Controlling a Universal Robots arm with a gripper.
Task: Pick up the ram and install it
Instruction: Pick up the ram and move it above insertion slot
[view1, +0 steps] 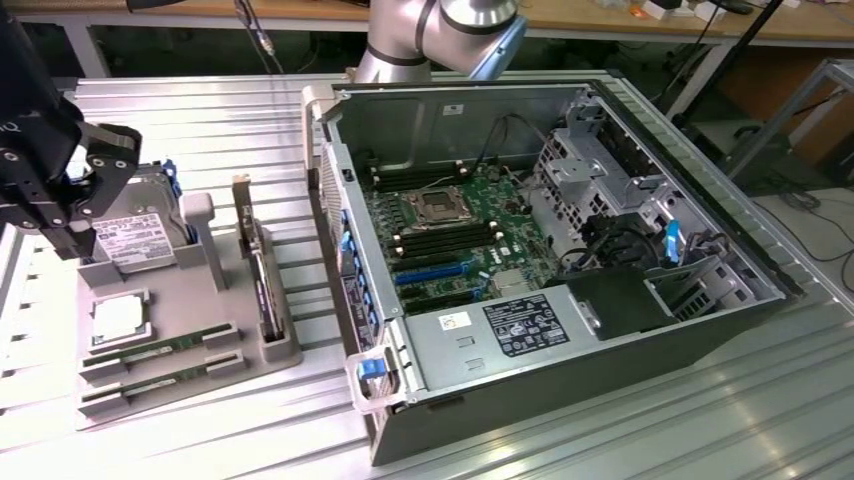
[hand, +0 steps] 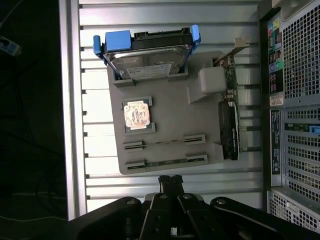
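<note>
Two ram sticks stand on edge in the slots of a grey holder tray (view1: 187, 330): one ram stick (view1: 158, 350) (hand: 165, 142) and a second one (view1: 150, 383) (hand: 165, 162) beside it. My black gripper (view1: 70, 238) (hand: 170, 181) hangs above the tray's far corner on the exterior view's left, near the hard drive (view1: 131, 238). Its fingers are shut with nothing between them. In the wrist view the fingertips sit just off the tray's edge closest to the second ram stick.
The tray also carries a square silver processor (view1: 118, 318) (hand: 136, 115) and an upright expansion card (view1: 262, 275) (hand: 229, 125). On the exterior view's right lies the open computer case (view1: 694, 300) with its motherboard (view1: 454, 235) and black memory slots (view1: 434, 240).
</note>
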